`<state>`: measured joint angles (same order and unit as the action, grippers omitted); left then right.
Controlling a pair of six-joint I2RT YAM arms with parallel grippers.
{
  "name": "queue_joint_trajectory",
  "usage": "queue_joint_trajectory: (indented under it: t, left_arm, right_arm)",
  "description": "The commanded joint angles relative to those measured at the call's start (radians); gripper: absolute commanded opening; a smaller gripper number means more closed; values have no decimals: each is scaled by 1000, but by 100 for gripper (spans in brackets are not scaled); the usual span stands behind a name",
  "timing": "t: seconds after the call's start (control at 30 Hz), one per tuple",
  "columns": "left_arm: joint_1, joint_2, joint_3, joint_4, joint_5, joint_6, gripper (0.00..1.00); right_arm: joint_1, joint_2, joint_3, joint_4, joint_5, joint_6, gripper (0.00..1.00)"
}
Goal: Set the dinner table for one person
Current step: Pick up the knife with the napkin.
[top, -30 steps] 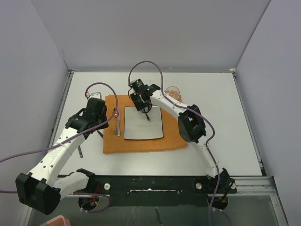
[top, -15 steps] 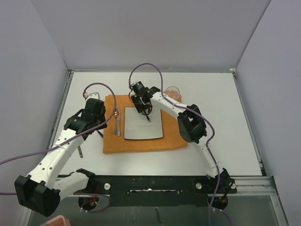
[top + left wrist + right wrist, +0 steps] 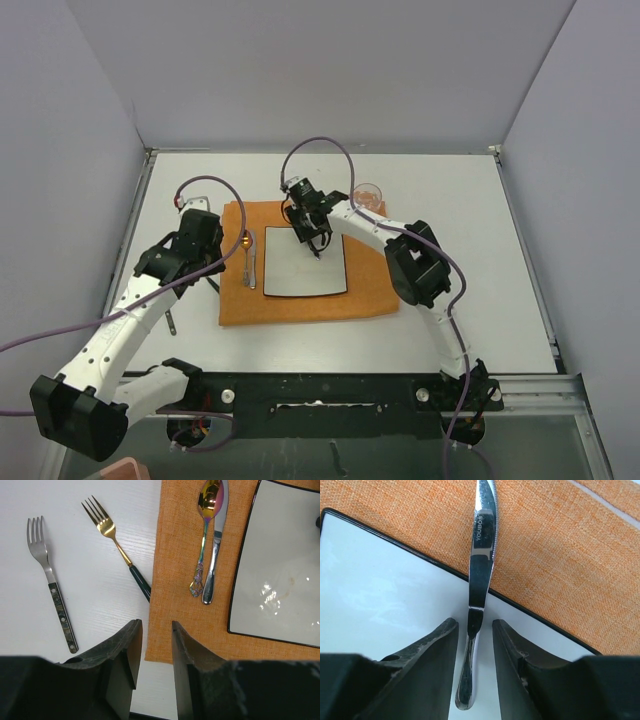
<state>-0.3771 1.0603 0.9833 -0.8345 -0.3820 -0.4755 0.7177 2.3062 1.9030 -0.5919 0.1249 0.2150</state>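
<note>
Top external shows the dinner table (image 3: 450, 260) spanning the space in front of the arms, with an orange mat (image 3: 300, 305) at its middle and the plate (image 3: 300, 275) on that. Your right gripper (image 3: 475, 630) straddles a knife (image 3: 481, 565) lying across the plate's far rim — jaws spread, a slim gap on either side. Close off-centre and the handle may skate on the glaze. The left gripper (image 3: 156, 630) hangs slightly spread and empty — over the mat's left edge.
</note>
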Motion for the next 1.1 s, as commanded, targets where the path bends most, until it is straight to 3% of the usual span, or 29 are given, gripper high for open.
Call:
queue_joint_trajectory:
  t: [0.0,0.2,0.37,0.4,0.73,1.07]
  left_arm:
    - [6,-33,63,9,-26,17,29]
    - [5,-33,62,19,-23,16,29]
    - [8,-36,69,18,-24,13,29]
    - [10,-37,70,19,-24,12,29]
    - [20,-61,62,10,-26,3,29]
    - [21,-57,49,23,-20,-2,29]
  right_arm:
    - [-19,-5,-77,-89,44,2,34]
    - [-20,-20,-137,-92,47,9,29]
    - [-18,-22,-164,-101,53,11,2]
    - [-16,-22,-167,-104,53,12,0]
    - [-9,-121,-235,-44,76,-4,0]
    - [0,-245,-184,-43,114,-13,0]
